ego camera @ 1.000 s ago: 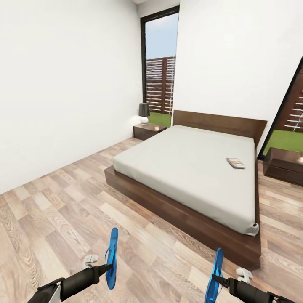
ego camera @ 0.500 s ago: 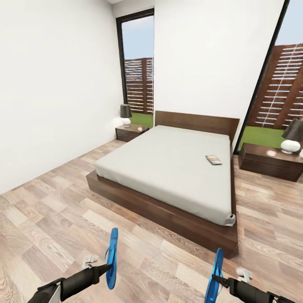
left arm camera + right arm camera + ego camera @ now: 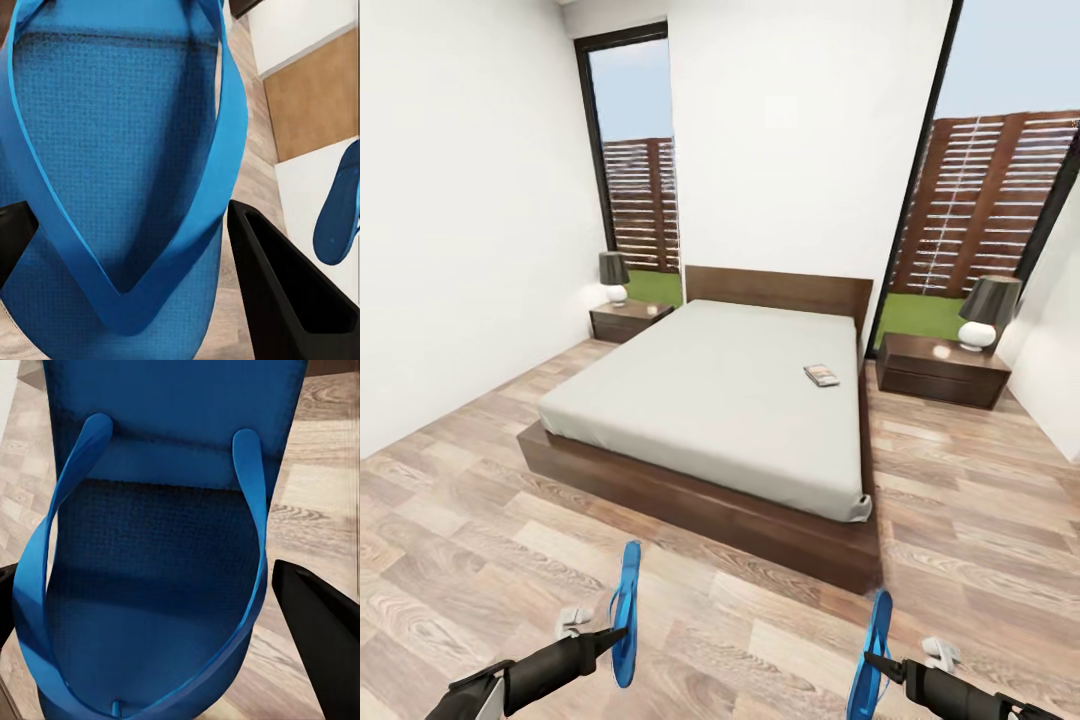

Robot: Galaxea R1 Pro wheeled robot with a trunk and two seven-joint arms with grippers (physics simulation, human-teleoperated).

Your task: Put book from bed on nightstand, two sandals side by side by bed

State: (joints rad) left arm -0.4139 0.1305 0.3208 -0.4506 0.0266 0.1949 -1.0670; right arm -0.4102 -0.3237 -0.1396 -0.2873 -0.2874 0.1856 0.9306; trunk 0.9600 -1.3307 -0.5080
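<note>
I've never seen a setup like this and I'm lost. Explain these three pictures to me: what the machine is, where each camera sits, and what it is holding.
This is a simulated wheeled robot with two arms, steered remotely by a person. The wide picture comes from a camera on its head, looking forward and down into a bedroom. At the bottom you see its left gripper and right gripper, each shut on a bright blue sandal: the left sandal and the right sandal, both held on edge above the wood floor.

Ahead stands the bed with a grey mattress. The book lies on it, near the right edge. A nightstand with a lamp stands on each side; the other nightstand is on the right.

The two close-ups come from cameras near each gripper, so the sandal and sandal look huge between the black fingers.
</note>
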